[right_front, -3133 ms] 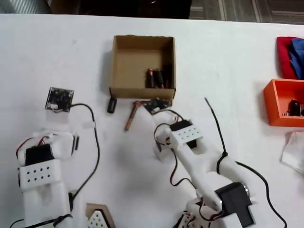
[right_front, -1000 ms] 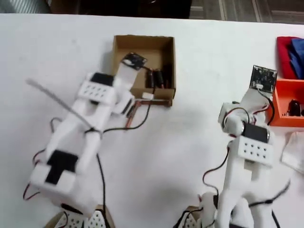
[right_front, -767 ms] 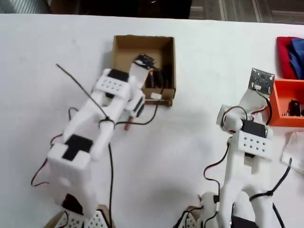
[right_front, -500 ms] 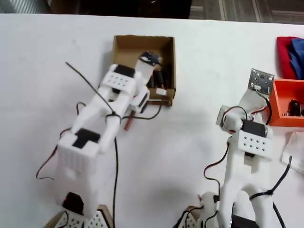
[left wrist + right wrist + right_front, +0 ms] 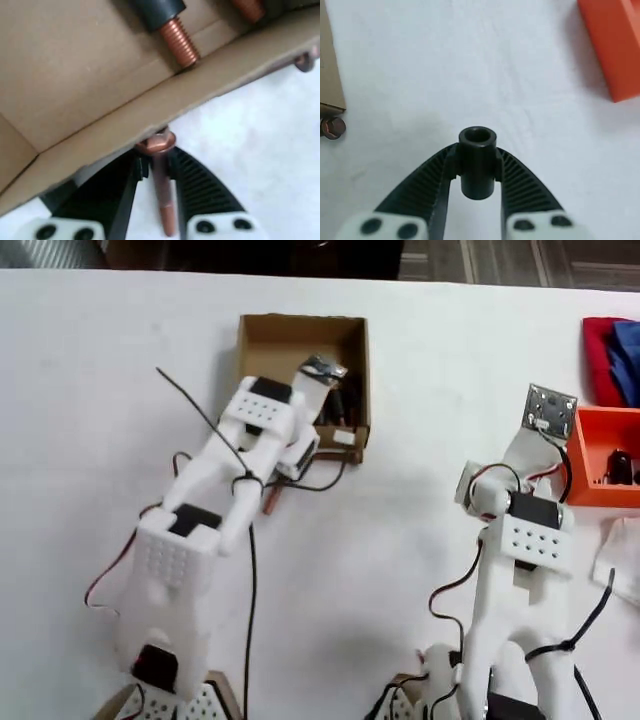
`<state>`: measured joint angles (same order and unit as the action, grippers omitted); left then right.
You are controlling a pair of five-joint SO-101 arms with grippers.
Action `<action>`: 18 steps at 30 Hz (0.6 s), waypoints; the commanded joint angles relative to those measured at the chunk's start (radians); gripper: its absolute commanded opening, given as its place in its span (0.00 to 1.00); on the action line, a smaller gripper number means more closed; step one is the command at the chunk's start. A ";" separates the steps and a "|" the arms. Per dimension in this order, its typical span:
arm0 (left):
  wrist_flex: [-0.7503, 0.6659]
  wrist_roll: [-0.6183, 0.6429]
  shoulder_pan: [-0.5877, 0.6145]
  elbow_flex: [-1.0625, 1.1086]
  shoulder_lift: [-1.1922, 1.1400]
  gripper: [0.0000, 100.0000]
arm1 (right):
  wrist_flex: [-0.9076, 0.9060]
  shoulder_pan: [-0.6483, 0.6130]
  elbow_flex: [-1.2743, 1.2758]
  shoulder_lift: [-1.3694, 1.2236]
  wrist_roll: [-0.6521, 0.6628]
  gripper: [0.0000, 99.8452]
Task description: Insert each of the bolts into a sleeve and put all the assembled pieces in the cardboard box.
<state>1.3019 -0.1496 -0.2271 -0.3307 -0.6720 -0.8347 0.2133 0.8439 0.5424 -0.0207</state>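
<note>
My left gripper (image 5: pixel 156 155) is shut on a copper bolt (image 5: pixel 162 190) whose head touches the outside of the cardboard box's front wall (image 5: pixel 150 110). In the high view the left arm (image 5: pixel 230 480) stretches to the cardboard box (image 5: pixel 280 360), and the bolt's tip (image 5: pixel 270 502) sticks out beneath it. Assembled pieces (image 5: pixel 335 405) lie in the box's right side; one sleeved bolt (image 5: pixel 179 42) is close behind the wall. A second bolt (image 5: pixel 305 62) lies along the box front. My right gripper (image 5: pixel 476 150) is shut on an upright black sleeve (image 5: pixel 477 172) above the table.
An orange bin (image 5: pixel 585 460) stands just right of the right arm (image 5: pixel 525 540), with red and blue cloth (image 5: pixel 610 355) behind it. White paper (image 5: pixel 620 560) lies at the right edge. A bolt head (image 5: pixel 332 127) sits by the box corner.
Since three seconds ago the right arm left the box front for the right side. Over the last second the left arm swung right along the box front; the right arm stayed put.
</note>
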 commanded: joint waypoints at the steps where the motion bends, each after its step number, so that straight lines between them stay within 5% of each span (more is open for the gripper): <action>1: 0.012 -0.002 0.002 -0.031 0.008 0.04 | -0.002 0.010 -0.034 -0.002 -0.009 0.02; 8: 0.147 -0.002 -0.006 -0.070 0.089 0.03 | 0.004 0.010 -0.017 0.004 -0.009 0.02; 18: 0.331 0.003 0.003 -0.064 0.516 0.03 | 0.013 -0.007 0.003 0.007 -0.012 0.02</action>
<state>1.5919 -0.1481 -0.2240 -0.3567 -0.3314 -0.8332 0.2133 0.8531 0.5424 -0.0238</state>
